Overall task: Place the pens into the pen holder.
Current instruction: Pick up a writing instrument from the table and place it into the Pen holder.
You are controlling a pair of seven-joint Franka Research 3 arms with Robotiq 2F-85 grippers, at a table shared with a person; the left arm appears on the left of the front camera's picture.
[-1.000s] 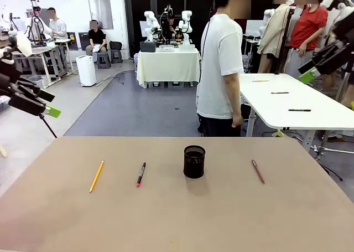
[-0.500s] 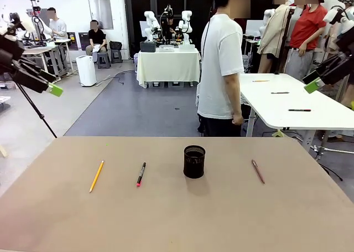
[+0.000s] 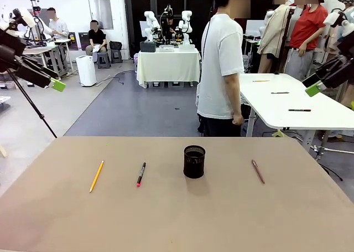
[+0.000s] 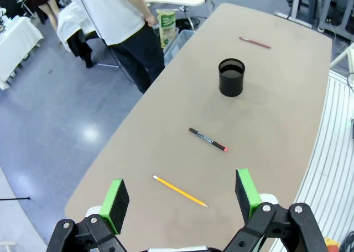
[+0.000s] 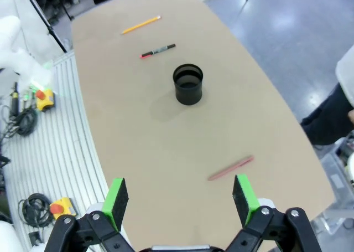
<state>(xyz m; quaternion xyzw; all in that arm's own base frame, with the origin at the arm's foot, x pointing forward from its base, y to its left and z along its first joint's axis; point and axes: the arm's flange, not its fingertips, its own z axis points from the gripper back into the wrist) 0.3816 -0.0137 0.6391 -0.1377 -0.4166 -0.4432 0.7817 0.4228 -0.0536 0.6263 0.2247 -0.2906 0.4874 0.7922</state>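
Right now both hands are up off the tabletop, well apart from everything on it. My left hand hovers high at my left side, spread wide, nothing in it. My right hand is the same at my right side: spread wide, holding nothing.

The tabletop is plain brown, with a rough row of things across the middle, left to right:
- A yellow pencil lies flat, slightly slanted.
- A black marker with a pink-red tip lies flat, tip toward me, near the pencil but not touching it.
- The pen holder, a black mesh cup, stands upright with its mouth up, about centre.
- A dark maroon pen lies flat to the right of the holder, well apart from it.

All three pens lie on the tabletop outside the holder, none touching it. The marker is the closest one, on the holder's left.

Past the far edge a person in a white T-shirt and dark trousers stands side-on, arm hanging, not touching the tabletop. Farther back on the right is a white table with a few pens on it. A cloth-covered table stands behind the middle, and seated people are at far left.
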